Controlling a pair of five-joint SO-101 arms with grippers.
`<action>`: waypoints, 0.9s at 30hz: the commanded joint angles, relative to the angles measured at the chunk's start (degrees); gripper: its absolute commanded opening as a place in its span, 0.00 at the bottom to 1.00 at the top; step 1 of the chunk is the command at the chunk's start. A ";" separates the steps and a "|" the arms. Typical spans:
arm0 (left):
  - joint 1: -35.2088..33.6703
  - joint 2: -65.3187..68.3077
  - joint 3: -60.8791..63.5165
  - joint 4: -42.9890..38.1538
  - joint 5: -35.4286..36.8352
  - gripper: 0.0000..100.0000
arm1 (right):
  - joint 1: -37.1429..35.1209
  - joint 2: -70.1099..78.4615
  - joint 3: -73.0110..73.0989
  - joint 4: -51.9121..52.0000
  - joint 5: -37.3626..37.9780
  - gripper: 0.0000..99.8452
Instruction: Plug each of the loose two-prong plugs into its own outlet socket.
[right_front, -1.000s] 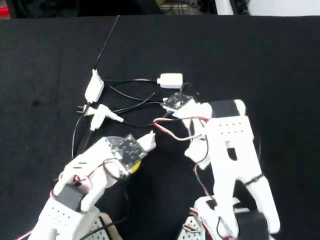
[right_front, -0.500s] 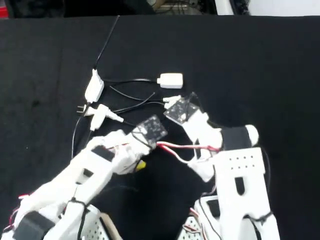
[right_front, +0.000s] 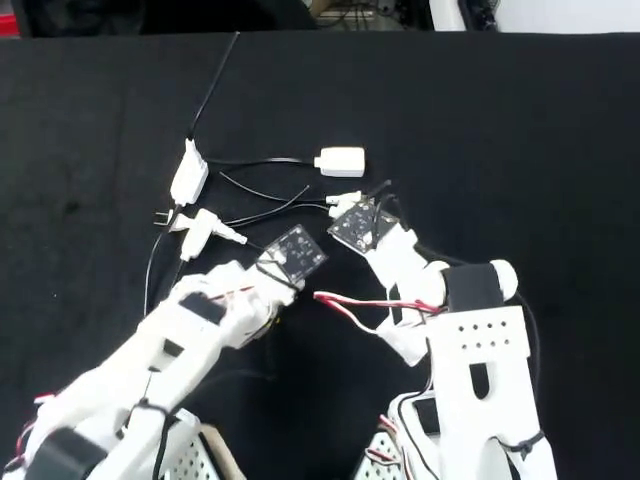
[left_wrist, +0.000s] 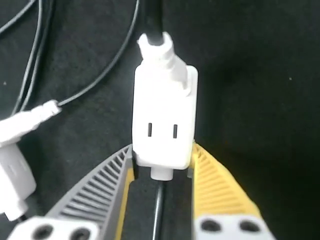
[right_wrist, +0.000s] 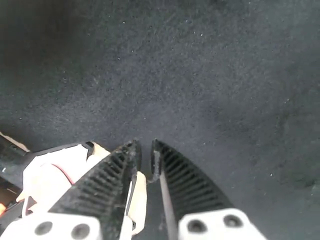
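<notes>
Left gripper (left_wrist: 163, 150) clamps outlet socket (left_wrist: 162, 112) (only lower slots empty).

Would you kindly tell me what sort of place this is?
Probably a robotics lab bench: a left arm and right arm stand at a black cloth table, with an outlet socket and a two-prong plug laid out.

I'm looking down on the table (right_front: 540, 120), covered in black cloth; on it lie an outlet socket (right_front: 188, 172), a two-prong plug (right_front: 197, 228) just beside it, a white block (right_front: 341, 160), and thin black cables (right_front: 262, 193) looping between them.
</notes>
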 joint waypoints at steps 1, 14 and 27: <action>-2.33 -7.82 0.66 5.45 0.35 0.03 | 1.32 -0.92 -0.22 -0.88 0.00 0.04; -41.19 -44.84 -0.22 21.54 0.70 0.03 | 1.32 -0.57 -1.54 -0.88 -0.62 0.04; -42.59 -19.34 -1.63 -1.05 0.70 0.03 | 4.22 -0.48 -4.00 -0.79 -4.13 0.04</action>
